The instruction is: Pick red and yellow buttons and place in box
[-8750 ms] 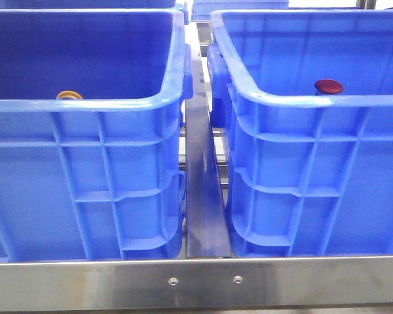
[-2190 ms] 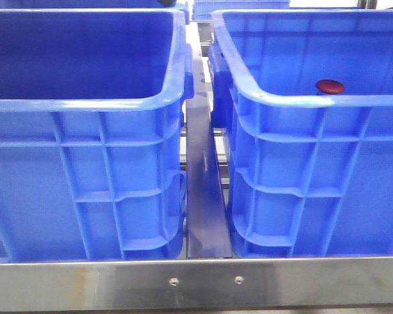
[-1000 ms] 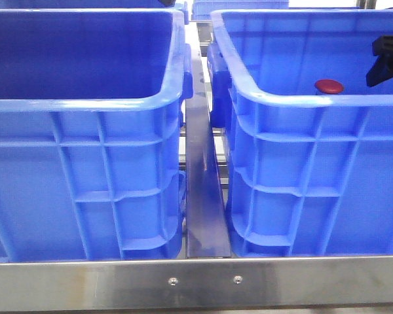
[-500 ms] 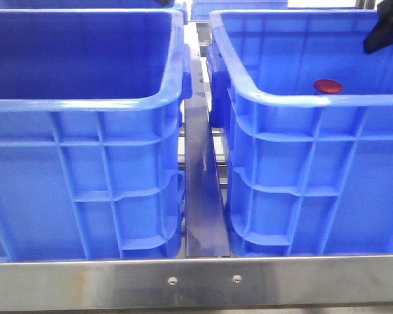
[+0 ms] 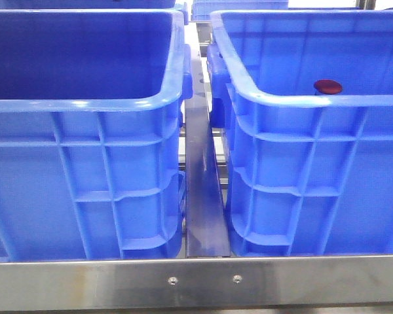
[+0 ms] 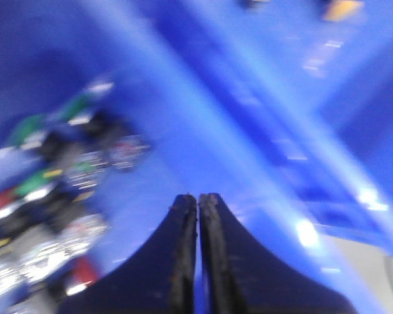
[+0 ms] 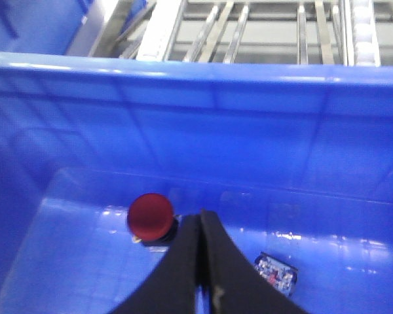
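Now we see two blue crates side by side on the steel bench (image 5: pixel 196 284): the left crate (image 5: pixel 85 176) and the right crate (image 5: pixel 314 183), parted by a narrow metal channel (image 5: pixel 203 190) with little open room between their rolled rims. Half a second ago the black right arm showed at the upper right of the front view; it is gone from that view now, so the right crate's mouth stands open from rim to rim. The yellow button seen in the left crate in the earliest picture does not show in the front view either.

The red button (image 7: pixel 150 216) sits on the right crate's floor near the far wall, with a small metal part (image 7: pixel 275 270) near it. The right gripper (image 7: pixel 201 261) hangs just beside the button, fingers pressed together, holding nothing. The left gripper (image 6: pixel 198 248) is likewise closed and empty; its view is blurred, with a heap of mixed parts (image 6: pixel 52 196) and an orange speck (image 6: pixel 340 9), too blurred to name.
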